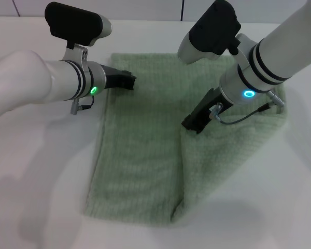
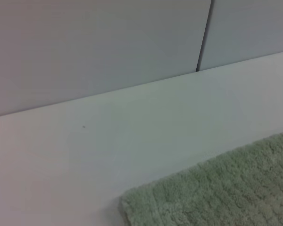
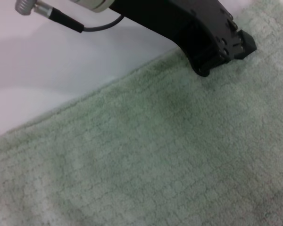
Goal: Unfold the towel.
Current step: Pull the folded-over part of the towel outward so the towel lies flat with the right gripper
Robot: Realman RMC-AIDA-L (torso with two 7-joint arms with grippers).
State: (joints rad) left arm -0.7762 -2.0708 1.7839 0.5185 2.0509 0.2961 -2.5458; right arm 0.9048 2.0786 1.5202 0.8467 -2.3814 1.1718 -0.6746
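Observation:
The pale green towel (image 1: 137,150) lies on the white table. Its left half is flat. Its right half (image 1: 233,140) is doubled over, with a raised fold edge running down the middle to the near edge. My right gripper (image 1: 193,124) points down at the top of that fold edge and touches the cloth; the right wrist view shows the right gripper (image 3: 221,54) resting on the towel (image 3: 146,160). My left gripper (image 1: 128,79) rests at the towel's far left corner. The left wrist view shows only a towel corner (image 2: 217,193), bare table and the grey wall.
The white table (image 1: 41,171) surrounds the towel on all sides. A grey wall with a dark seam (image 2: 203,35) rises behind the table's far edge. A thin cable (image 1: 243,116) hangs off my right wrist above the towel.

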